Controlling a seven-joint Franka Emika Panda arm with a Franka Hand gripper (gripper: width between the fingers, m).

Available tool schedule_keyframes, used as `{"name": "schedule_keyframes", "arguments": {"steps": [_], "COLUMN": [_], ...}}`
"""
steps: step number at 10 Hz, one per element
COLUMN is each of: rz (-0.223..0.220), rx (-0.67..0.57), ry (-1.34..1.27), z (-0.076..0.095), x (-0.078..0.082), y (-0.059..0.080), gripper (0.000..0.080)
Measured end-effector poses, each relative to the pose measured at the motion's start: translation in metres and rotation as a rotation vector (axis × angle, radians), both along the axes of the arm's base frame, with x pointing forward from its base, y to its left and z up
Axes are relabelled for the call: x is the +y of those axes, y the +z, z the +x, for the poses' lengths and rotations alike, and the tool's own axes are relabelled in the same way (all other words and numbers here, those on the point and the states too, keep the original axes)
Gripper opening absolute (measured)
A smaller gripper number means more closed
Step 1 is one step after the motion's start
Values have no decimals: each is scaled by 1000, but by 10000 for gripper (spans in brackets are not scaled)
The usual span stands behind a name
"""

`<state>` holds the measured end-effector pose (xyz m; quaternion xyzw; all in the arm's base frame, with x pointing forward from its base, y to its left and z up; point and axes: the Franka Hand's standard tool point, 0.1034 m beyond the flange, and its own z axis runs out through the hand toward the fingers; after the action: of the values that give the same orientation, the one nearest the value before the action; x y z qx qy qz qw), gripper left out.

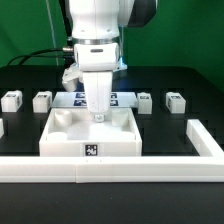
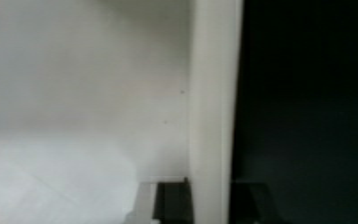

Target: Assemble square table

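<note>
The square table's white slab (image 1: 120,128) lies upside down inside the fence, with a raised rim and a small black-white tag (image 1: 91,150) on its near wall. My gripper (image 1: 99,116) points straight down onto the slab's far rim. In the wrist view the white rim (image 2: 213,100) runs between my two dark fingers (image 2: 172,202), which are shut on it; the gripper (image 2: 211,203) sits astride that wall. Several short white tagged legs stand in a row behind: two at the exterior view's left (image 1: 12,99) (image 1: 42,100) and two at its right (image 1: 145,100) (image 1: 175,101).
A long white rail fence (image 1: 110,168) runs along the front and turns back at the exterior view's right (image 1: 206,140). The marker board (image 1: 126,98) lies behind the slab, partly hidden by my arm. Black tabletop (image 2: 318,100) lies beyond the rim.
</note>
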<state>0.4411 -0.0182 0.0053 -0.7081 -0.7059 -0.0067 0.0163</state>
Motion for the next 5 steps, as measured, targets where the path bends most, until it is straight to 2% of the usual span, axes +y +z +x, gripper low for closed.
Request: {"name": "schedule_keyframes", "arguments": {"steps": [3,5], "rz": [0,5], "rx": [0,-1], "ry": [0,-5], "z": [0,2], "x": [0,12], "y": [0,0], "gripper": [57,57]}}
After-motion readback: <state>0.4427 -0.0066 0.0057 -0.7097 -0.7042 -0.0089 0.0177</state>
